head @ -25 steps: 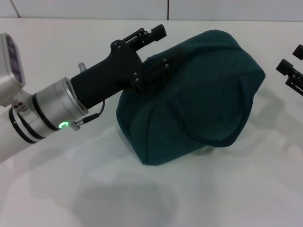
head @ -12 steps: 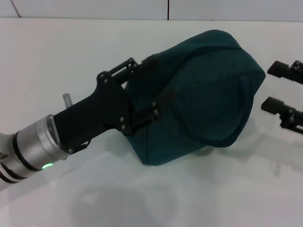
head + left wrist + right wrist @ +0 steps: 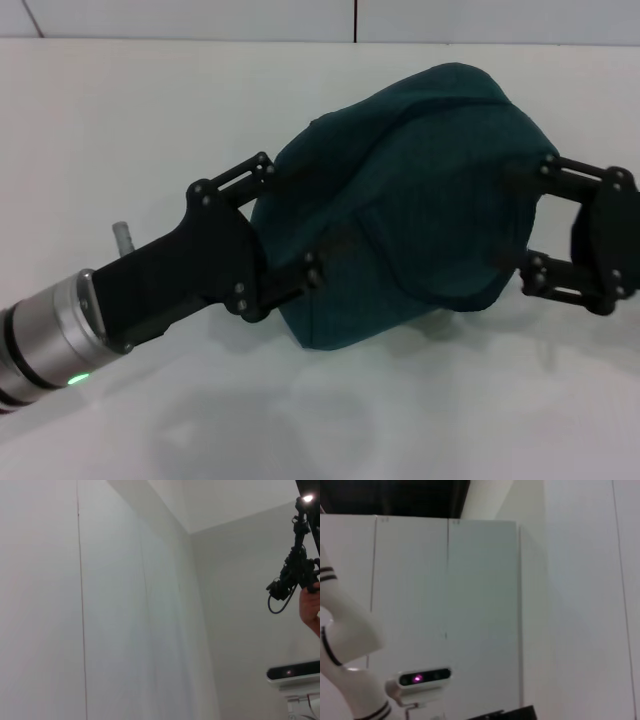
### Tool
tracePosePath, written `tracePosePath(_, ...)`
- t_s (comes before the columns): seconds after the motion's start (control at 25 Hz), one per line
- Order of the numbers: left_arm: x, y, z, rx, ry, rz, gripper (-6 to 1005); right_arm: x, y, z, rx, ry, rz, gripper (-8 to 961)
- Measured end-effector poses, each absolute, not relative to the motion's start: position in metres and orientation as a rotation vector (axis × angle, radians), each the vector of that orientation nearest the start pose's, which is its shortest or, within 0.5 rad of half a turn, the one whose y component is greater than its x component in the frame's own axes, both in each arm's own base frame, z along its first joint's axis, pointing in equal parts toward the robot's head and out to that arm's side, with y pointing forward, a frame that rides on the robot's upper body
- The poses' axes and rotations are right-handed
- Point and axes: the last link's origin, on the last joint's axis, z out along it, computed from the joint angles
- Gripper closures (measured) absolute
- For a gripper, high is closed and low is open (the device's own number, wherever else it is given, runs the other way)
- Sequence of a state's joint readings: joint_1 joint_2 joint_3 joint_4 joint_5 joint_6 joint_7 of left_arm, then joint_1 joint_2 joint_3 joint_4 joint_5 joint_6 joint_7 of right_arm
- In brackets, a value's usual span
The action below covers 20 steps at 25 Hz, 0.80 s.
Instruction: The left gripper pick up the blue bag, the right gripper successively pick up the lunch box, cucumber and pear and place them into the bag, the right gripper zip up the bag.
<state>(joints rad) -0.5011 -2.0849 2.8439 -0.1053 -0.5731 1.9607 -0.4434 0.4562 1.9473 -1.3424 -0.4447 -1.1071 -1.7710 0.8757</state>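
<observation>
the blue bag (image 3: 420, 200) is lying on its side on the white table (image 3: 120, 120). the left gripper (image 3: 300, 225) and right gripper (image 3: 525, 215) are spread wide around it. soft cloth could be slipping out when they squeeze.

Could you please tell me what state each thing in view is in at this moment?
blue bag: closed, bulging, lying tilted on the white table.
left pincer: open, fingers spread along the bag's left side.
right pincer: open, fingers spread at the bag's right end.
</observation>
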Motion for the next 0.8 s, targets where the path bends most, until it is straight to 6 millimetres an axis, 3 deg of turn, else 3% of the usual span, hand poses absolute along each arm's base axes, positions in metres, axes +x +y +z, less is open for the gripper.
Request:
tracePosePath(0.24,-0.2467,0.2435,-0.0256,-2.313,0.035,-1.392,349,0.2222,0.2926,0.0012,-2.647,-0.013,1.274,283)
tracePosePath(0.8,-0.2449,0.2477,-0.0237,-2.312,0.055,-1.389,350,0.2204,0.2914,0.0006,-2.623,-0.097,1.259,283)
